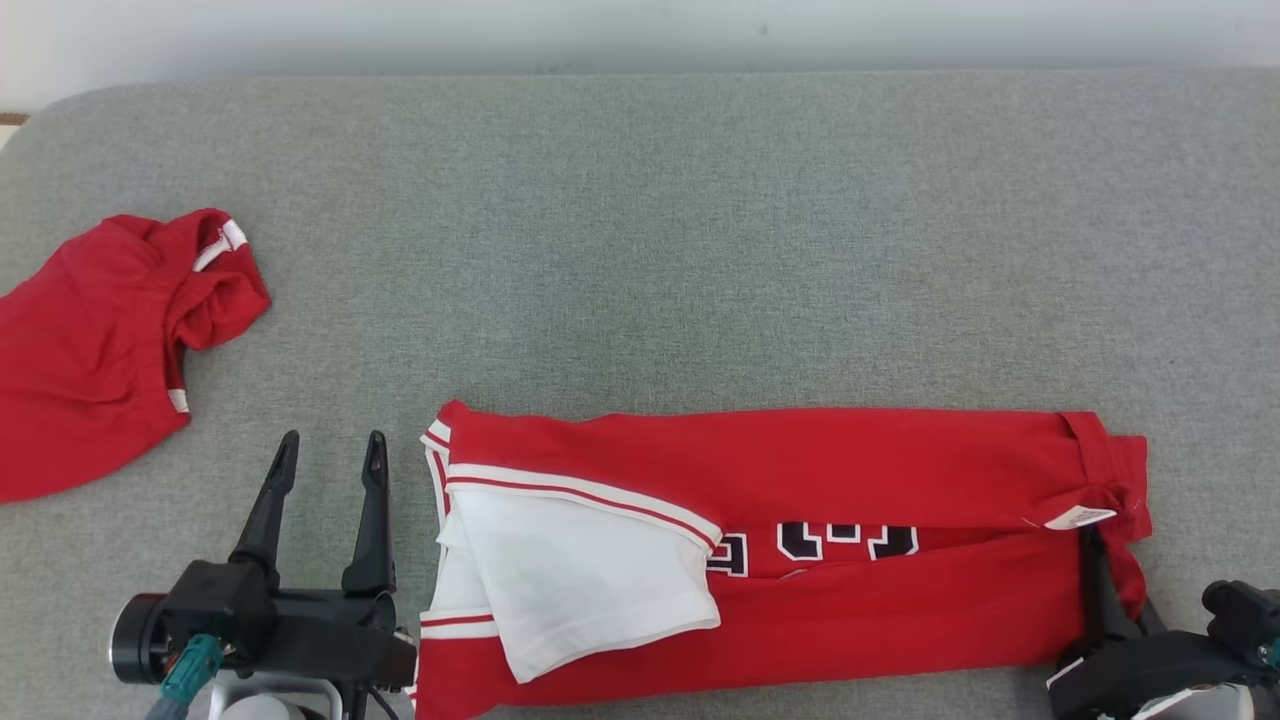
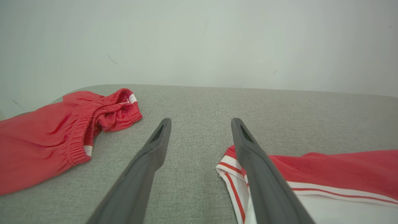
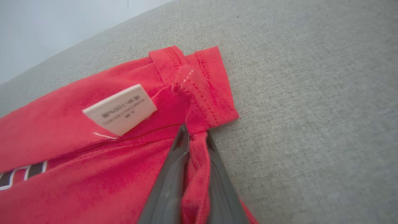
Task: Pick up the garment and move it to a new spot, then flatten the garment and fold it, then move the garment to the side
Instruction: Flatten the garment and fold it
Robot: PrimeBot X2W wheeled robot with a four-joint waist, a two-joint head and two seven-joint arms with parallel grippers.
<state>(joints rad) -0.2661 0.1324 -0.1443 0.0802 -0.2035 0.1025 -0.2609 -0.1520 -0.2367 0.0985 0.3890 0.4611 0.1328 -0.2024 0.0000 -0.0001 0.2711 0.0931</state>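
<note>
Head view, read from the left: red shorts (image 1: pixel 90 350) lie bunched at the far left of the grey worktop (image 1: pixel 700 250), well apart from the job in hand. Next comes the left tool (image 1: pixel 332 440), released and empty, its two fingers spread and pointing away from the robot over bare worktop. The left wrist view shows the same spread, with nothing between the fingers.

Just to its right begins the garment (image 1: pixel 800 460), a red jersey with white trim. It is folded into a long band along the near edge, so its long axis runs left to right across the robot's front. The white-trimmed end sits just beside the left tool, clear of the right-hand finger, with bare worktop between.

At the far right, the hem end with its white label (image 3: pixel 119 109) is where the right tool (image 3: pixel 195 130) works. In the right wrist view its fingers are clenched on a pinch of red cloth just below the stitched hem.

So each tool sits at its own end of the band, but only the right end is gripped. The next move probably calls for the right tool to pull on the hem end it holds. The band can then be lifted, or folded end to end across its length.
</note>
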